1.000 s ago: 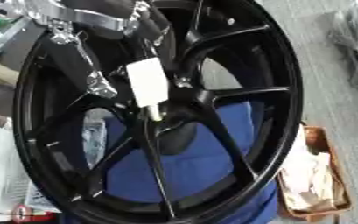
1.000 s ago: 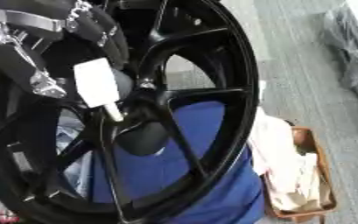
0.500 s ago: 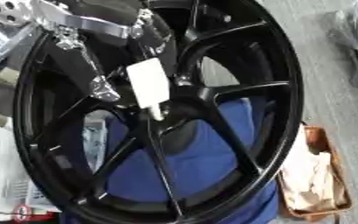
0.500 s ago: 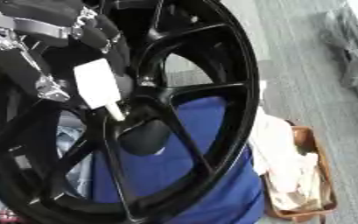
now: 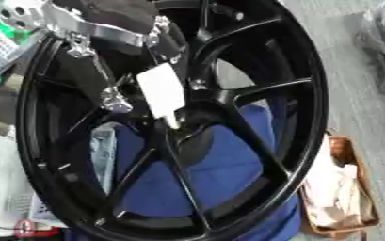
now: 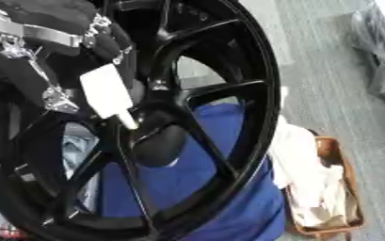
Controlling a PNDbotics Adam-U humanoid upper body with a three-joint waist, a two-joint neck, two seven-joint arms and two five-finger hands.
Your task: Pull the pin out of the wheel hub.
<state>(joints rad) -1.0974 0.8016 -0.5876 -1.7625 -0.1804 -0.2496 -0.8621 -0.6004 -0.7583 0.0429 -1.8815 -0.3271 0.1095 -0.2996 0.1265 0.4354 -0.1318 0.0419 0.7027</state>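
Left hand at the white pin at the hub of the black wheel

The left hand [image 5: 113, 28] reaches from the far left; its fingers [image 5: 117, 101] appear open around the pin [image 5: 162, 92], whose tip sits at the wheel hub [image 6: 158, 141]. Pulled off-axis, the pin may jam or slip free, in my judgement. The spokes [image 5: 261, 87] crowd the hand; blue cloth [image 5: 220, 174] lies behind, and a brown tray [image 5: 343, 188] of rags lies near right.

Soft even daylight, slightly soft view, no glare.
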